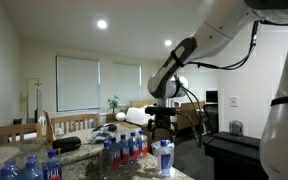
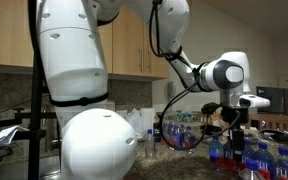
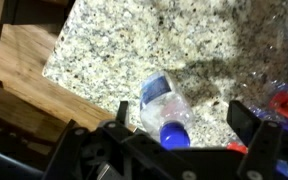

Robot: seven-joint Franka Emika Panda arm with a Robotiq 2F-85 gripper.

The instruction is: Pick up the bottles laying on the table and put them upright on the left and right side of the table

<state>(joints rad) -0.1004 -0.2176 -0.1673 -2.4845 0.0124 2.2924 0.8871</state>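
The black Robotiq gripper (image 3: pixel 174 140) hangs over the light speckled stone-look table (image 3: pixel 114 45), jaws spread wide with nothing between them, and that makes sense: directly below, in the wrist view, a small clear plastic water bottle with a blue cap and pale label (image 3: pixel 164 108) stands upright, the cap pointing toward six o'clock and the body angled up toward eleven. The fingers stand at roughly nine and three o'clock of that cap, so the bottle sits in the gap, apparently lined up for a sideways pinch across the body. No contact can be seen yet. In an exterior view the gripper (image 1: pixel 162 122) hovers above a cluster of upright clear bottles with red and blue label bands (image 1: pixel 124 147), and one more upright bottle (image 1: pixel 165 157) stands just below it. Those look already sorted, which suggests the job is partly done. At nine o'clock in the wrist view the stone edge gives way to a brown wooden surface (image 3: pixel 24 70), so the standing bottle is near the table's edge.
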